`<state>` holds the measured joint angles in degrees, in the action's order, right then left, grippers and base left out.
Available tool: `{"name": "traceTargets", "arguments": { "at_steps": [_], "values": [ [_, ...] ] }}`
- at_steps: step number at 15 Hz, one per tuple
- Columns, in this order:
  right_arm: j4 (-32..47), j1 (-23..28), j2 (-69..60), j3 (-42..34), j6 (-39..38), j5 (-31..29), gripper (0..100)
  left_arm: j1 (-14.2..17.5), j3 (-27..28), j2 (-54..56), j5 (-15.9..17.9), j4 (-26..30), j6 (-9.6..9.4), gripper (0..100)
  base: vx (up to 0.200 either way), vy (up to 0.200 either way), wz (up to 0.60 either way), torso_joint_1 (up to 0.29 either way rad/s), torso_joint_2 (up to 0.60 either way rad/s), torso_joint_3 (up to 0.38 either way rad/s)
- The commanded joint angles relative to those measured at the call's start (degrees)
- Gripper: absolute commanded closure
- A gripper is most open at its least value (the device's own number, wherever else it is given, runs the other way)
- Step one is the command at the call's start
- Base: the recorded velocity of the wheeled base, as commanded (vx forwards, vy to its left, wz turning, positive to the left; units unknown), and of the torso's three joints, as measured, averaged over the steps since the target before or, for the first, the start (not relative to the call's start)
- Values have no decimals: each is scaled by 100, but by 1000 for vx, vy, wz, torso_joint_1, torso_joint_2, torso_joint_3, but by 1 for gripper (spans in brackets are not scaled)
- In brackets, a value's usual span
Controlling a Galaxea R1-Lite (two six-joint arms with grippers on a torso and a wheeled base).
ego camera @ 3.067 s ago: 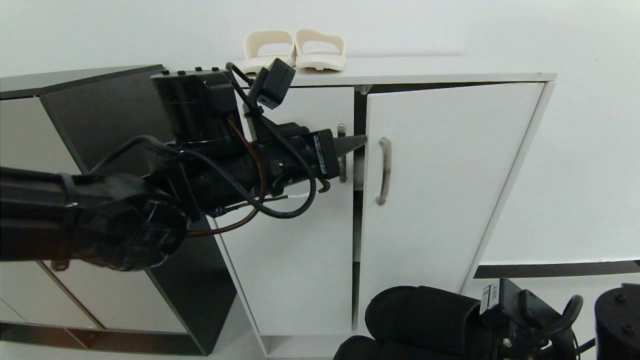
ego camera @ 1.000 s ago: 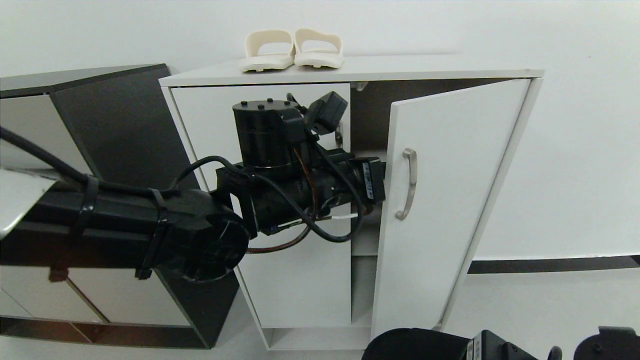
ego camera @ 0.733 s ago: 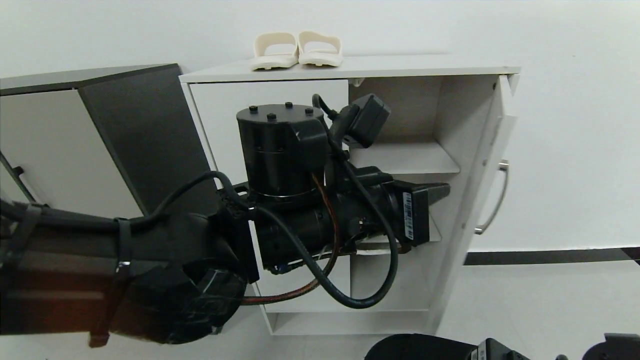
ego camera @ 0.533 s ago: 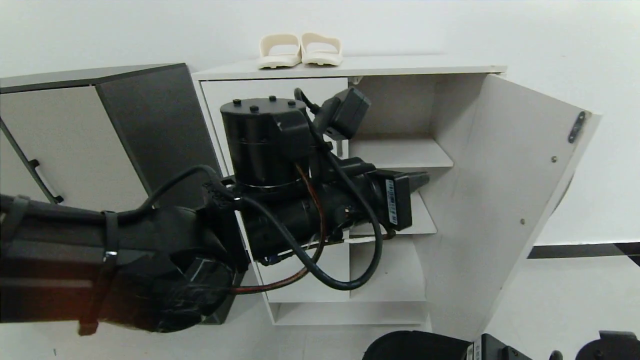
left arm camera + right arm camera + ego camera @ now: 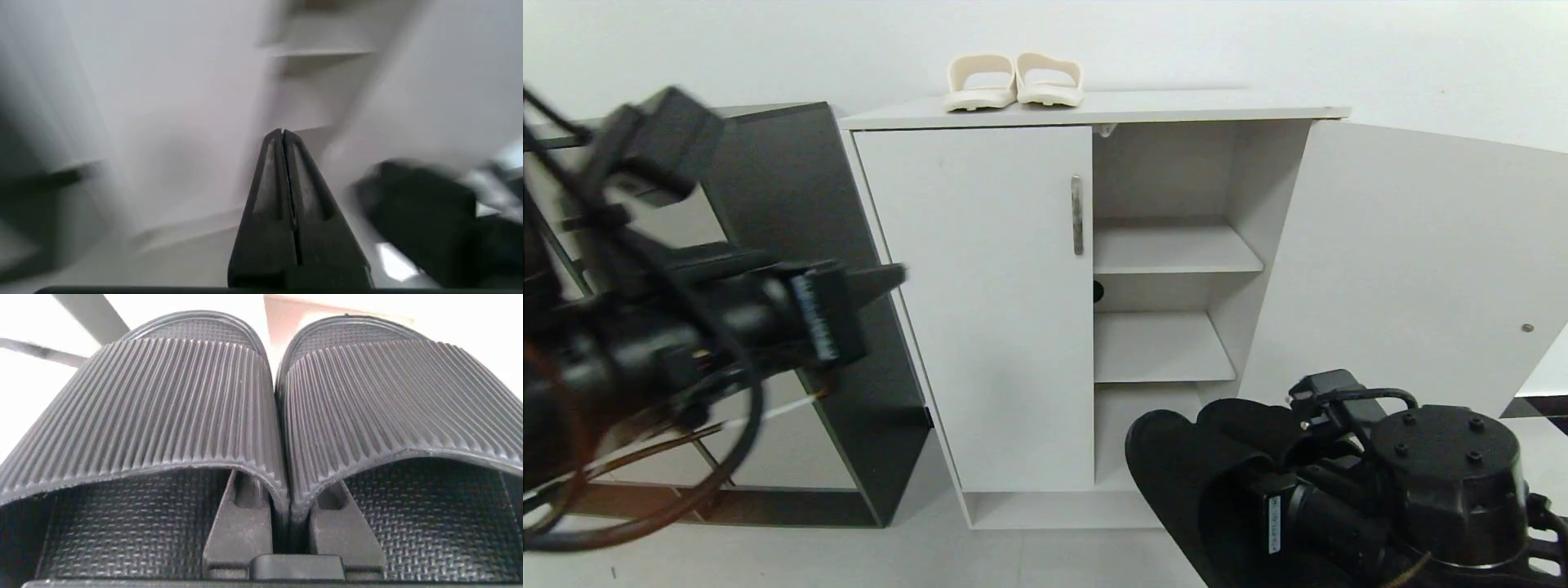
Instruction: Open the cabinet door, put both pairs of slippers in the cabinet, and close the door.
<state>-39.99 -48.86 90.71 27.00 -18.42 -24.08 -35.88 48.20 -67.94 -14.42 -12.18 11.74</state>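
Note:
The white cabinet [image 5: 980, 286] has its left door shut and its right door [image 5: 1413, 261] swung wide open, baring the shelves [image 5: 1168, 249]. A cream pair of slippers [image 5: 1015, 80] rests on the cabinet top. My left gripper [image 5: 890, 278] hangs shut and empty left of the cabinet, in front of the dark unit; its shut fingertips [image 5: 283, 155] point toward the cabinet. My right gripper [image 5: 286, 510] is shut on the black slippers [image 5: 270, 416], pinching their inner straps together. This pair [image 5: 1176, 457] is held low, in front of the open compartment.
A dark cabinet [image 5: 792, 163] stands against the white cabinet's left side. The floor [image 5: 1013, 555] lies pale below. The open door reaches far to the right, with a dark baseboard strip [image 5: 1527, 406] behind it.
The right door went from ajar to wide open. My left arm drew back to the left, away from the opening. The right arm with the black slippers came further into view.

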Motion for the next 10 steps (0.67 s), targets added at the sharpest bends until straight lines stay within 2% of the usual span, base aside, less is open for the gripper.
{"name": "traceTargets", "arguments": {
  "at_steps": [1, 2, 4, 5, 6, 7, 8, 9, 10],
  "values": [
    [8, 96, 254, 103, -4, -36, 100, 1724, -2157, 3225, -1555, 954, -787, 100, 0, 0, 0, 0, 0, 0],
    [8, 96, 281, 60, -4, -36, 100, 2234, -2684, 3973, -1704, 954, -840, 100, 0, 0, 0, 0, 0, 0],
    [8, 96, 281, 33, 5, -36, 100, 3210, -3730, 5018, -1704, 972, -866, 100, 0, 0, 0, 0, 0, 0],
    [8, 96, 281, 33, 14, -36, 100, 3596, -4214, 5475, -1652, 972, -972, 100, 0, 0, 0, 0, 0, 0],
    [8, 96, 281, 24, 14, -36, 100, 3772, -4618, 5880, -1388, 972, -1156, 100, 0, 0, 0, 0, 0, 0],
    [8, 87, 281, 24, 31, -45, 100, 3781, -4803, 6337, -966, 1033, -1306, 100, 0, 0, 0, 0, 0, 0],
    [8, 61, 272, -2, 31, -36, 100, 3755, -4785, 6521, -632, 1051, -1323, 100, 0, 0, 0, 0, 0, 0],
    [-1, 43, 272, -20, 31, -27, 100, 3658, -4785, 6627, -448, 1042, -1385, 100, 0, 0, 0, 0, 0, 0],
    [-1, 26, 289, -20, 31, -18, 100, 3544, -4794, 6680, 115, 1024, -1482, 100, 0, 0, 0, 0, 0, 0]
  ]
}}
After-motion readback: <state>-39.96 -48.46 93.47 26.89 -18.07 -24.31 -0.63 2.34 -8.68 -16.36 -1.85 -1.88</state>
